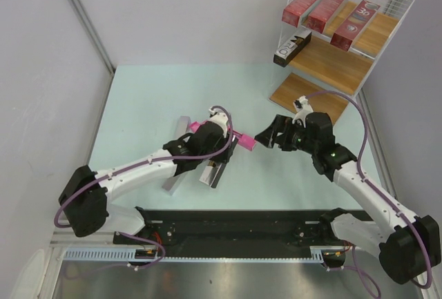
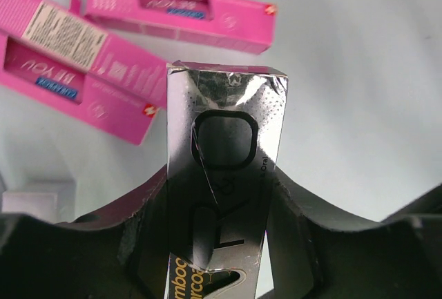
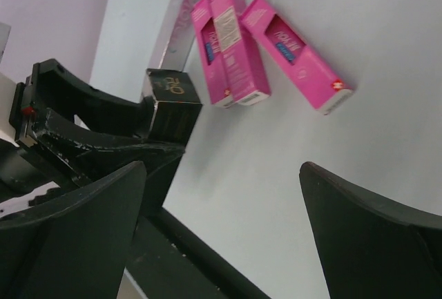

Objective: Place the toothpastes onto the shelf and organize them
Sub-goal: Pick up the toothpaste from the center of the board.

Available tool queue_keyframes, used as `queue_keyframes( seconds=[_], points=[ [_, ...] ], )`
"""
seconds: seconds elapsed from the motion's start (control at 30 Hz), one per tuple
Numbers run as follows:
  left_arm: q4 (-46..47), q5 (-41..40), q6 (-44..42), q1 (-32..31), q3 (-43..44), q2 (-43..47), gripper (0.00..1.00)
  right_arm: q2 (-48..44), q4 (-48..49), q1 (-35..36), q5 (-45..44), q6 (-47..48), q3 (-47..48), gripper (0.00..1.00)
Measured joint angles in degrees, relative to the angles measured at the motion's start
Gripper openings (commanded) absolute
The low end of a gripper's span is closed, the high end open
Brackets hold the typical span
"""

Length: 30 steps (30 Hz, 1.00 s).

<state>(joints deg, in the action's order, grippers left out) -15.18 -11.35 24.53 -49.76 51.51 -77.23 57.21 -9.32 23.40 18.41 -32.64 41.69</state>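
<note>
My left gripper (image 1: 215, 164) (image 2: 222, 175) is shut on a silver-grey toothpaste carton (image 2: 224, 105) (image 1: 210, 175) (image 3: 173, 102), which has a black end. Just beyond it, pink toothpaste cartons (image 2: 179, 12) (image 2: 76, 71) (image 3: 221, 47) (image 3: 297, 54) lie on the table (image 1: 138, 105). A second silver carton (image 1: 176, 157) (image 3: 173, 33) lies beside them. My right gripper (image 1: 266, 137) (image 3: 221, 195) stands open and empty, facing the pink cartons from the right. The shelf (image 1: 387, 30) at the far right holds three dark red cartons (image 1: 328, 5) on top. One silver-and-black carton (image 1: 293, 45) lies on its middle board.
The shelf's lowest board (image 1: 304, 95) reaches out towards my right arm. Grey walls close in the table on the left and at the back. A black rail (image 1: 235, 219) runs along the near edge between the arm bases.
</note>
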Motion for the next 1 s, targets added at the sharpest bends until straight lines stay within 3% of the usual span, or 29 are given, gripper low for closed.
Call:
queue_keyframes(
  seconds=[0.27,0.8,0.83,1.0],
  points=[
    [-0.11,0.0,-0.68,-4.63,5.79,-1.2,0.4,4.79,8.39,3.91,6.14,-4.37,-0.61,1.0],
    [-0.63,0.02,-0.68,-6.62,6.86,-1.2,0.4,9.73,18.32,4.46,11.04,-10.34,-2.25,0.94],
    [-0.61,0.02,-0.66,-6.73,7.08,-1.2,0.39,10.12,18.62,4.63,11.17,-10.54,-2.25,0.93],
    [-0.42,0.0,-0.68,-7.08,7.58,-1.2,0.39,11.26,20.44,5.33,11.89,-11.52,-2.47,0.68]
  ],
)
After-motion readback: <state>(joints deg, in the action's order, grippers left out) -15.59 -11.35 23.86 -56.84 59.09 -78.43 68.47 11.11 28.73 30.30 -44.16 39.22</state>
